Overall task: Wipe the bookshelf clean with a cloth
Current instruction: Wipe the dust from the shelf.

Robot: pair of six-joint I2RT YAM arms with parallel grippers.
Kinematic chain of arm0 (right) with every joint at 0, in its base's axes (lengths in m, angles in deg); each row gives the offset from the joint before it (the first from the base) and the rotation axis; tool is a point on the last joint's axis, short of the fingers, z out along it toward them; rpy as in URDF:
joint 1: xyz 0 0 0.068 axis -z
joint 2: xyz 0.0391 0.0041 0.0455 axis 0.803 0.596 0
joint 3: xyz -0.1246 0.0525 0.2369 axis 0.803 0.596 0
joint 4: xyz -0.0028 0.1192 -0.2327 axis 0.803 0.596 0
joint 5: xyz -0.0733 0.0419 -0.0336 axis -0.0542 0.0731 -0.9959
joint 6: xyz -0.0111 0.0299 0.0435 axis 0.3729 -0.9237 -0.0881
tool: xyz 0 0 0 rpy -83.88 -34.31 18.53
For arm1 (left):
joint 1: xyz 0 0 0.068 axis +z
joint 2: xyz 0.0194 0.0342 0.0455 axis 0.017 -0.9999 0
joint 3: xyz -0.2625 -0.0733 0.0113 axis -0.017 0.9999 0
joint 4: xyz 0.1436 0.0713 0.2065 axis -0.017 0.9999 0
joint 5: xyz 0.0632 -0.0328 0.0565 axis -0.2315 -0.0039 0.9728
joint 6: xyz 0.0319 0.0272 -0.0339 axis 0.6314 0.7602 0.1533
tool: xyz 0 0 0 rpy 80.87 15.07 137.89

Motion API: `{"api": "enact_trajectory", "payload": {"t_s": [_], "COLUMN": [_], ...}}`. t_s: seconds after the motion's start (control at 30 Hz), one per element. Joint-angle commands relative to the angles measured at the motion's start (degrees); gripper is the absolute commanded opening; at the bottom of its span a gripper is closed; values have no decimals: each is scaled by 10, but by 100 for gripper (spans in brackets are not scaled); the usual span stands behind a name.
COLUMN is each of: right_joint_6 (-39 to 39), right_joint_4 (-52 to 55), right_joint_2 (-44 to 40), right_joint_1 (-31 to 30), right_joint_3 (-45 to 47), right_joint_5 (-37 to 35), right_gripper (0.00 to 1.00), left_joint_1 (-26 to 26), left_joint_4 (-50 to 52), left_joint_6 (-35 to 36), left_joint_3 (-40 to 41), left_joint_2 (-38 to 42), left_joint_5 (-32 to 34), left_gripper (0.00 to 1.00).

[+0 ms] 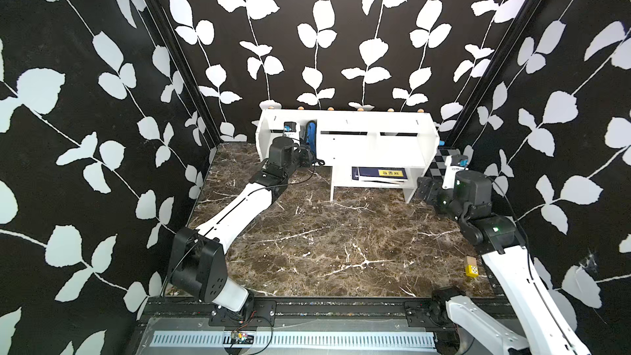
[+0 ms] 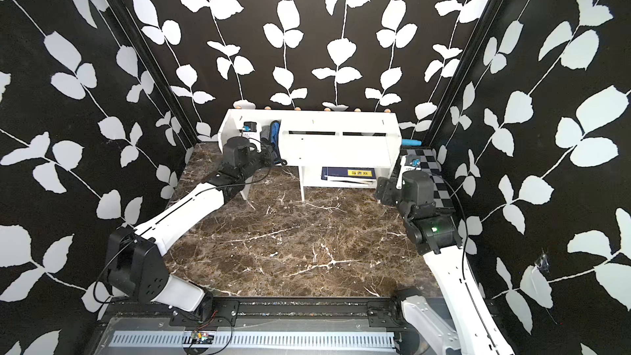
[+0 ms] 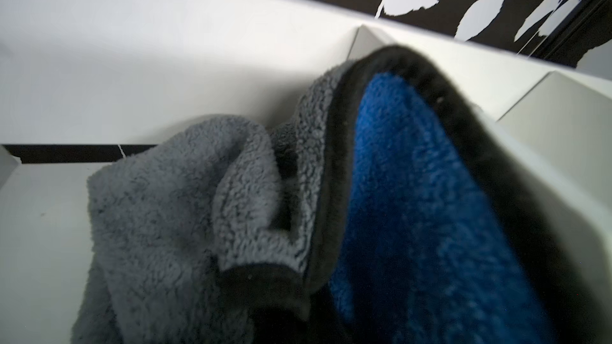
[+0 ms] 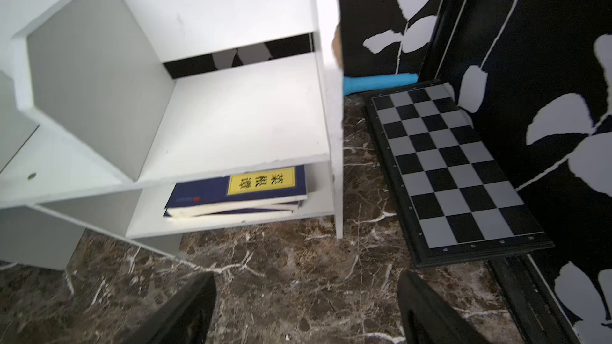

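- left gripper [image 1: 306, 152]: clenched on the cloth [image 3: 414, 193]. The grip itself is hidden behind the wrist, but the bunched towel hangs right in front of the left wrist camera.
- the cloth sits inside the bookshelf's [image 1: 345, 141] left-end upper bay, pressed against that bay's divider. The blue face is towards the divider and the grey folds are over the bay floor.
- Probable reason: it is held crumpled so the pile rubs the board, so I judge the step to be wiping this bay.
- right gripper [image 4: 304, 319]: released, jaws wide with nothing between them. It is high over the marble tabletop [image 1: 324, 240], just in front of the bookshelf's right end.
- Probably it is moving to keep clear or to steady the unit; I cannot tell which.
- books [image 4: 238, 190]: stacked flat in the bookshelf's lower cubby, blocking a wipe of that floor.
- checkered board [image 4: 457, 173]: on the table just beside the bookshelf's right leg panel, so there is little room there.
- blue tube [image 4: 381, 82]: behind the bookshelf's right end.
- wooden knobs [image 1: 300, 108]: along the bookshelf's top back edge, where the cloth could snag.
- small yellow block [image 1: 473, 269]: well apart from the bookshelf, near the right arm, and not in the way.
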Motion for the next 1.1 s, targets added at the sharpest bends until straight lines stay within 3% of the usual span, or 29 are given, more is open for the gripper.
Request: {"api": "enact_trajectory", "payload": {"t_s": [0.0, 0.2, 0.3, 0.4, 0.5, 0.7, 0.87, 0.97, 1.0, 1.07], "right_joint_6": [-4, -13, -17, -22, -23, -21, -17, -16, -16, -15], "right_joint_4": [1, -5, -14, -21, -22, -10, -3, 3, 4, 5], "right_joint_2": [-13, -3, 0, 3, 5, 1, -14, -18, -20, -23], "right_joint_1": [-30, -62, -73, -81, -91, -106, -106, -107, -106, -107], "right_joint_3": [12, 7, 7, 7, 7, 8, 13, 13, 13, 12], "right_joint_5": [-24, -22, -24, -23, -23, -42, -49, -51, -52, -53], "right_gripper": [88, 87, 87, 86, 86, 86, 86, 86, 86, 86], "left_joint_1": [-3, -2, -2, -2, -2, -2, -3, -2, -3, -3], "left_joint_4": [12, 142, 163, 173, 159, 104, 103, 104, 106, 114], "left_joint_6": [-8, 14, 39, 53, 52, 28, 12, 6, 5, 3], "left_joint_3": [3, 7, 16, 15, 10, 0, -31, -42, -46, -54], "left_joint_2": [21, 93, 129, 142, 135, 81, 23, 4, -1, -8], "left_joint_5": [50, 279, 312, 276, 185, 42, 17, 15, 10, 3], "left_gripper": [0, 0, 0, 0, 0, 32, 52, 51, 47, 29]}}
